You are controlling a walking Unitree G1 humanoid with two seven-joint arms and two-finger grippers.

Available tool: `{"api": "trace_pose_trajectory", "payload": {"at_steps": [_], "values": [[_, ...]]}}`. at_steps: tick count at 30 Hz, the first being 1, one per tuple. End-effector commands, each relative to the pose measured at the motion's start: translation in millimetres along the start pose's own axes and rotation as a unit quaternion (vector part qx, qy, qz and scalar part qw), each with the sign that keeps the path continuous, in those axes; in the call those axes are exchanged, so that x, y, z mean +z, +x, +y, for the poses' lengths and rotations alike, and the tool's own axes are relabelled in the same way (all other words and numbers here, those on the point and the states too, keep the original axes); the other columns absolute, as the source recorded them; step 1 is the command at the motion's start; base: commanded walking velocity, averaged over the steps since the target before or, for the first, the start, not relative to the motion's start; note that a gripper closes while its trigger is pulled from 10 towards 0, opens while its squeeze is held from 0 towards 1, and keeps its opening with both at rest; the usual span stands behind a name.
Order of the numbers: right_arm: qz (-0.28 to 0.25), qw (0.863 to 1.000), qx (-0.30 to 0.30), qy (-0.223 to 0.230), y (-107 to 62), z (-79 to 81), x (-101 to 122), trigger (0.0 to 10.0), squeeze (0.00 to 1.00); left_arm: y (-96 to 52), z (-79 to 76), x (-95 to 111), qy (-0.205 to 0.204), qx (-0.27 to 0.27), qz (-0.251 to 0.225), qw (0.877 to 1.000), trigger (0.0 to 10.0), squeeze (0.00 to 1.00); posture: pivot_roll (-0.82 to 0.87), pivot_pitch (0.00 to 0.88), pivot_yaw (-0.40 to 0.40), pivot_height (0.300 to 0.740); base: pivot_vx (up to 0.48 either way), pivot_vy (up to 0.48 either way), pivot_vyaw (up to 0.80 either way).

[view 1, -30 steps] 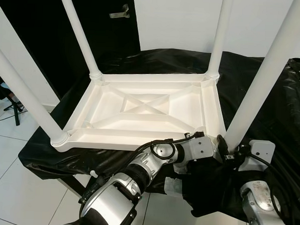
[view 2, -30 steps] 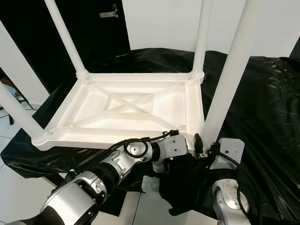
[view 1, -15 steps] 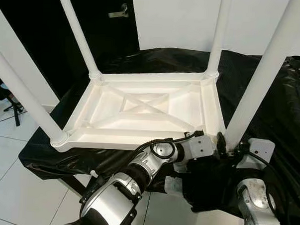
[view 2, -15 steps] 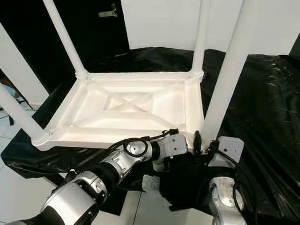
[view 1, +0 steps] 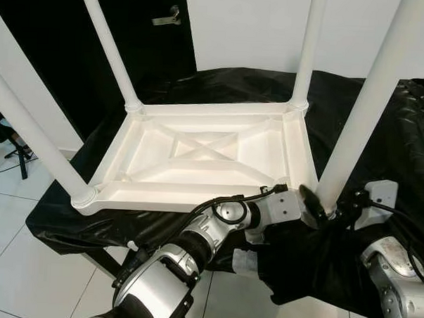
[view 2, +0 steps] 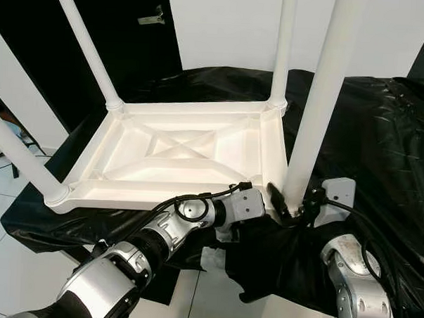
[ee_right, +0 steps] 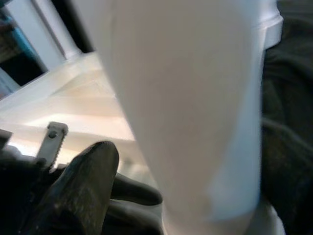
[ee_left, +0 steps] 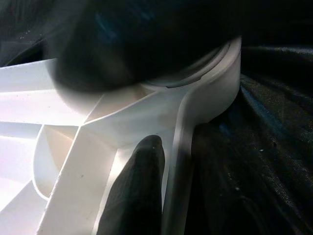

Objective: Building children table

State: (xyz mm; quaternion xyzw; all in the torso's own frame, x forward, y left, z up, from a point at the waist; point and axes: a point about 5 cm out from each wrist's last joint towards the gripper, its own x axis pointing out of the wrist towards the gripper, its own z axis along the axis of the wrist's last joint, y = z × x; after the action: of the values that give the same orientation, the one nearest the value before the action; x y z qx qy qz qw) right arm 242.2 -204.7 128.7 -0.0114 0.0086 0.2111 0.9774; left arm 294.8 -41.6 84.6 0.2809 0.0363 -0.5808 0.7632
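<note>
Table lies upturned; the right gripper has swung rightward, jaws clasping the near-right leg. Left gripper braces that corner, jaws unclear.

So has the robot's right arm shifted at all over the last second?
Yes. The right gripper stays at the base of the near-right table leg, but the wrist behind it has swung outward to the robot's right, away from the upturned tabletop.
</note>
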Motion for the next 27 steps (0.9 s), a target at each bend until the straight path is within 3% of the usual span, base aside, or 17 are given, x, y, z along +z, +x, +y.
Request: {"api": "trace_pose_trajectory", "payload": {"at_steps": [1, 2, 4, 5, 13, 18, 21, 22, 24, 25, 27], "values": [[0.010, 0.999, 0.035, 0.018, 2.2, 4.2, -3.4, 10.0, 0.00, 4.7, -32.6, -36.1, -0.051, 0.002, 0.092, 0.994, 10.0, 0.00, 0.00, 0.000, 0.093, 0.740, 0.000, 0.000, 0.00], [0.016, 0.998, 0.057, 0.016, 1.0, 1.3, -2.9, 8.8, 0.00, 4.2, -32.4, -36.9, -0.051, 0.003, 0.093, 0.994, 10.0, 0.00, 0.00, 0.000, 0.095, 0.740, 0.000, 0.000, 0.00], [0.018, 0.997, 0.067, 0.015, 0.4, -0.3, -2.6, 8.8, 0.00, 4.0, -32.3, -37.1, -0.051, 0.003, 0.093, 0.994, 10.0, 0.00, 0.00, 0.000, 0.095, 0.740, 0.000, 0.000, 0.00], [0.018, 0.997, 0.069, 0.003, 0.0, -5.4, -1.3, 0.0, 0.00, 3.9, -32.3, -37.3, -0.051, 0.003, 0.093, 0.994, 10.0, 0.00, 0.00, 0.000, 0.095, 0.740, 0.000, 0.000, 0.00], [0.029, 0.996, 0.081, -0.013, -1.8, -19.4, 2.2, 0.0, 0.00, 3.5, -31.9, -37.7, -0.052, 0.004, 0.093, 0.994, 10.0, 0.00, 0.01, 0.000, 0.092, 0.740, 0.000, 0.000, 0.00], [0.024, 0.999, 0.045, -0.002, -4.0, -6.3, -5.0, 0.0, 0.00, 3.8, -33.4, -38.0, -0.053, 0.003, 0.093, 0.994, 10.0, 0.00, 0.01, 0.000, 0.091, 0.740, 0.000, 0.000, 0.00], [-0.011, 0.997, -0.081, -0.008, -6.0, -2.5, -7.3, 0.0, 0.00, 3.6, -33.5, -38.2, -0.054, 0.003, 0.093, 0.994, 10.0, 0.00, 0.01, 0.000, 0.090, 0.740, 0.000, 0.000, 0.00], [-0.011, 0.997, -0.081, -0.008, -6.0, -2.5, -7.3, 0.0, 0.00, 3.6, -33.5, -38.2, -0.054, 0.003, 0.093, 0.994, 10.0, 0.00, 0.01, 0.000, 0.090, 0.740, 0.000, 0.000, 0.00], [-0.027, 0.985, -0.168, -0.006, -16.9, 10.4, -13.4, 0.0, 0.00, 3.3, -33.1, -38.3, -0.054, 0.003, 0.093, 0.994, 10.0, 0.00, 0.01, 0.000, 0.091, 0.740, 0.000, 0.000, 0.00], [-0.027, 0.985, -0.168, -0.006, -16.9, 10.4, -13.4, 0.0, 0.00, 3.3, -33.1, -38.3, -0.054, 0.003, 0.093, 0.994, 10.0, 0.00, 0.01, 0.000, 0.091, 0.740, 0.000, 0.000, 0.00], [-0.037, 0.973, -0.229, -0.003, -24.4, 16.5, -15.0, 0.0, 0.00, 2.9, -32.9, -38.7, -0.054, 0.003, 0.094, 0.994, 10.0, 0.00, 0.01, 0.000, 0.094, 0.740, 0.000, 0.000, 0.00]]}}
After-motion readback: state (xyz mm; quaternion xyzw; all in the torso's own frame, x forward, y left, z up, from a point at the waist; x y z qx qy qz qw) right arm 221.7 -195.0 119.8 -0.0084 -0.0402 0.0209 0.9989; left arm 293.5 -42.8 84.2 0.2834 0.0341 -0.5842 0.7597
